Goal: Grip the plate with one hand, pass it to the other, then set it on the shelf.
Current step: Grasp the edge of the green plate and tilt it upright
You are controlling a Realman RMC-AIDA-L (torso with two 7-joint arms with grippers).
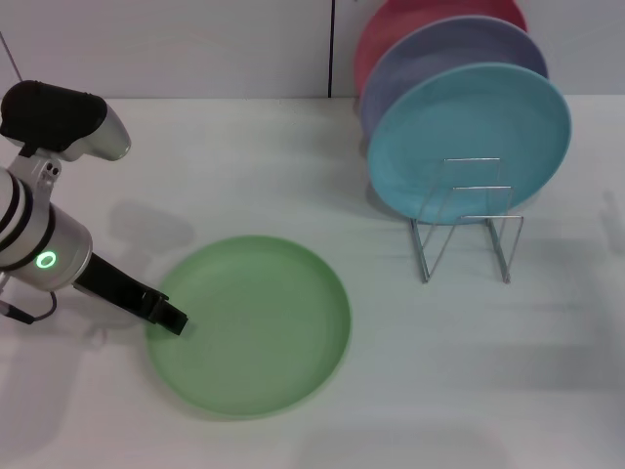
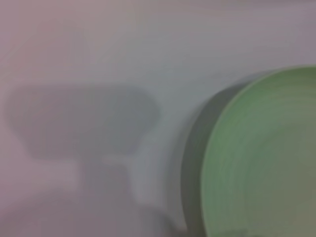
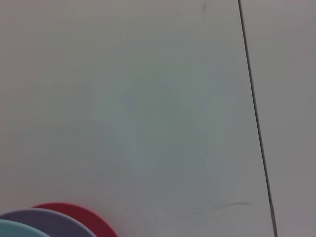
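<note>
Status: you're at step one, nothing completed yet. The plate [image 1: 256,327] lies flat on the worktop [image 1: 469,371], lower centre-left of the head view. No lift, no handover, no placement.

Your left tool [image 1: 172,319] is at the plate's left rim, low on the worktop, at or just over the edge. It looks like one dark tip in the head view, so I can't tell if the fingers are apart or already pinched on the rim; contact itself is likely but not confirmed. The left wrist view doesn't help: it shows only the plate's rim at lower right of the frame and a shadow on the worktop, no fingers.

The right tool is not in any view. The right wrist view shows mostly wall, with the tops of the stacked plates at lower left of the frame, so that arm is probably parked down low near the shelf [image 1: 467,233].

The shelf is at upper right of the head view, already holding a turquoise plate [image 1: 469,137], a lavender plate [image 1: 430,54] and a red plate [image 1: 391,24] behind. The front wire loops look free.

Left to do: grip, lift, pass to the right, slot into the shelf.
</note>
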